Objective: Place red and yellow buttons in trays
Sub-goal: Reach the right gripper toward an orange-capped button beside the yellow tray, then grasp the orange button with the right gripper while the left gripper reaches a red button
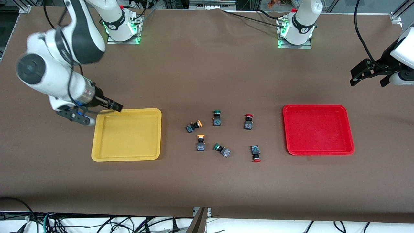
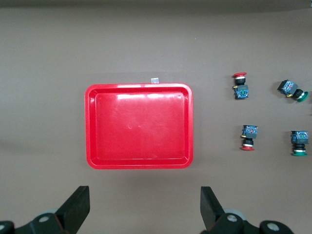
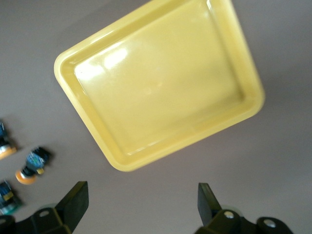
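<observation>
Right gripper [image 1: 111, 105], fingers spread, hangs over the yellow tray [image 1: 126, 157] corner toward the right arm's table end; left gripper [image 1: 368, 75], also spread, hangs over the opposite end near the red tray [image 1: 318, 152]. Red and yellow buttons [image 1: 200, 143] lie mid-table between the trays.

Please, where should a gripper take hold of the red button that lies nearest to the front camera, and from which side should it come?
Grip the red button on its blocky dark body, probably from straight above. It lies on its side with the cap pointing toward the front camera, so the fingers would close across the body's flat sides. Nothing touches it, and the open left gripper is the closer one.
</observation>
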Tool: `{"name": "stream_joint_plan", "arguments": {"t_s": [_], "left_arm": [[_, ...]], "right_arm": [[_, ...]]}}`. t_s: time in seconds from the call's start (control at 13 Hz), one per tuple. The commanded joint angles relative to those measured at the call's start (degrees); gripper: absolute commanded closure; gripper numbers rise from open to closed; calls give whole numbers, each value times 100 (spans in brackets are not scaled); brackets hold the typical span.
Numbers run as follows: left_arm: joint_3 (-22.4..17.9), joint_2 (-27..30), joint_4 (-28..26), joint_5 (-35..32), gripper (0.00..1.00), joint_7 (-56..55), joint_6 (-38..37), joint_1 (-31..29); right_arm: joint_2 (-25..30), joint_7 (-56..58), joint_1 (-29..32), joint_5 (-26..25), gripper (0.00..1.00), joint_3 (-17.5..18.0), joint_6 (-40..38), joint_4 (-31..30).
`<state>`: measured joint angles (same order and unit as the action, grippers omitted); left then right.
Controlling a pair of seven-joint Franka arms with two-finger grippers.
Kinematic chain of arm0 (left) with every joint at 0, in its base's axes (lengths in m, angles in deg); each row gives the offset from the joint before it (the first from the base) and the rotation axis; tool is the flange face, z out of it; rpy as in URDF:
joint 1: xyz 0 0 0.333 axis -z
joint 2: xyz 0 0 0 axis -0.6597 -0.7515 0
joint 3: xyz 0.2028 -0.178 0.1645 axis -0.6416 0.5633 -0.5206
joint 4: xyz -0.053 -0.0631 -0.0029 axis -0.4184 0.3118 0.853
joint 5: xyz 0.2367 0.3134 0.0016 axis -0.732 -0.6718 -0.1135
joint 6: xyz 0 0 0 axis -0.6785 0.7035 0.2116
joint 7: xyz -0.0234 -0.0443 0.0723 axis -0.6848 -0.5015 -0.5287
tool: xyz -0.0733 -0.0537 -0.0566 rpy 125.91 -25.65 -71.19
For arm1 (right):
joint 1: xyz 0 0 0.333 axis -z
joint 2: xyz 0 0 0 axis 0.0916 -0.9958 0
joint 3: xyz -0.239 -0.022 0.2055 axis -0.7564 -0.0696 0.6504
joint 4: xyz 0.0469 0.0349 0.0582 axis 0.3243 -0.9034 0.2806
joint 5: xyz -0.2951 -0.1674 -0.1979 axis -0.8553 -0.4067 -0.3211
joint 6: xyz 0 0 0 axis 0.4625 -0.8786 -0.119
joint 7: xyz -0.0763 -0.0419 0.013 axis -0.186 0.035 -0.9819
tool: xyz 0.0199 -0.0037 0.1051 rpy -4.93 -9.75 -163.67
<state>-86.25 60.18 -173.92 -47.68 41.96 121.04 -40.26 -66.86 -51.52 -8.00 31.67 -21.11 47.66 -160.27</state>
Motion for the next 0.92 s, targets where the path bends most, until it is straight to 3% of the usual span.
{"name": "stream_joint_plan", "arguments": {"t_s": [0.0,0.31,0.54,0.85], "left_arm": [[22,-285,213,125,0,101,-48,-6],[67,-1163,572,125,0,127,-48,319],[58,-2129,643,143,0,-74,13,1029],[58,-3088,635,125,0,-944,1119,1645]], "right_arm": [[-715,-872,-351,603,1,-13,808,166],[-1604,-2391,-1238,631,1,-13,2400,175],[-2122,-3113,-1592,587,1,-30,2982,446],[-2765,-3721,-1865,491,1,-57,3315,983]]}}
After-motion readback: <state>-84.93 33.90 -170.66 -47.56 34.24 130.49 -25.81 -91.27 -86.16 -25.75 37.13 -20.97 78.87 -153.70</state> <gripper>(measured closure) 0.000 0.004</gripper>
